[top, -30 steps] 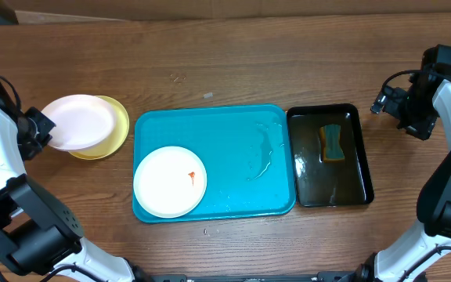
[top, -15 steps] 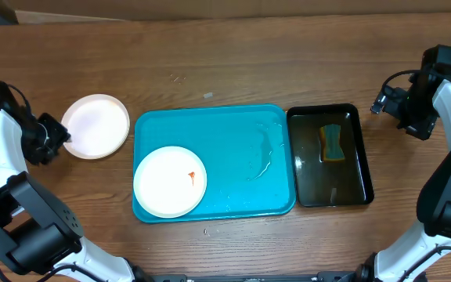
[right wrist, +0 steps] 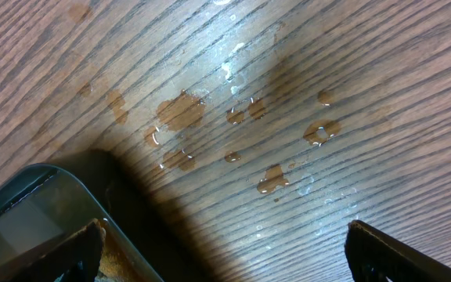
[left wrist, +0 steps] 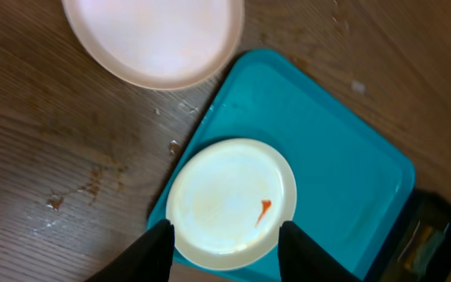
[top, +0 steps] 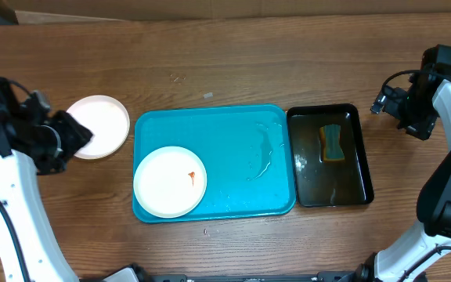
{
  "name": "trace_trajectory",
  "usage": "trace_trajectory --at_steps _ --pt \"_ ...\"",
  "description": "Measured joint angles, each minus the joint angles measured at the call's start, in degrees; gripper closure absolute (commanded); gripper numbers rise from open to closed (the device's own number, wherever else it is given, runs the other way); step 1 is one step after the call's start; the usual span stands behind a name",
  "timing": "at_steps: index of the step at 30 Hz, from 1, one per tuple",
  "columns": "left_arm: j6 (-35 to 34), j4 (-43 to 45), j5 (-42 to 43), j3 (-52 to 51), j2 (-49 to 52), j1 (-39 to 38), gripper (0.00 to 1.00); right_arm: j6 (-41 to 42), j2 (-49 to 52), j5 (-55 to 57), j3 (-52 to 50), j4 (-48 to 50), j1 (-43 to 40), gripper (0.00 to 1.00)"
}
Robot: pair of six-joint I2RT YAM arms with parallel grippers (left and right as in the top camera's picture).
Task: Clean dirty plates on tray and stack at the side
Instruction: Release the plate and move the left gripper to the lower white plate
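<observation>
A white plate with a small red smear lies in the front left of the turquoise tray. It also shows in the left wrist view on the tray. Another white plate lies on the table left of the tray, also seen from the left wrist. The yellow-green plate is hidden under it. My left gripper is open and empty, raised beside that plate; its fingers frame the smeared plate. My right gripper is open and empty over wet wood.
A black tray with dark water and a sponge stands right of the turquoise tray; its corner shows in the right wrist view. Water drops lie on the wood and a wet streak on the turquoise tray.
My left gripper set the white plate onto the yellow-green one, let go, and has risen and moved toward the tray. The right arm has not moved.
</observation>
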Motion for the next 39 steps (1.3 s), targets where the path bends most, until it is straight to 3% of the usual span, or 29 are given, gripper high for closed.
trace_trajectory --at_steps 9,20,31,39 --pt "0.44 -4.92 -4.59 -1.36 -0.98 -10.99 0.55 -0.07 0.00 0.00 0.00 0.00 0.00 0.00" --pt "0.44 1.27 -6.84 -17.07 -0.81 -19.71 0.53 -0.04 0.00 0.00 0.00 0.02 0.00 0.00" --pt "0.09 13.22 -10.01 -24.72 -0.76 -20.50 0.46 -0.02 0.00 0.00 0.00 0.00 0.00 0.00" --pt "-4.90 16.00 -17.07 -25.03 -0.55 -20.50 0.56 -0.02 0.00 0.00 0.00 0.02 0.00 0.00"
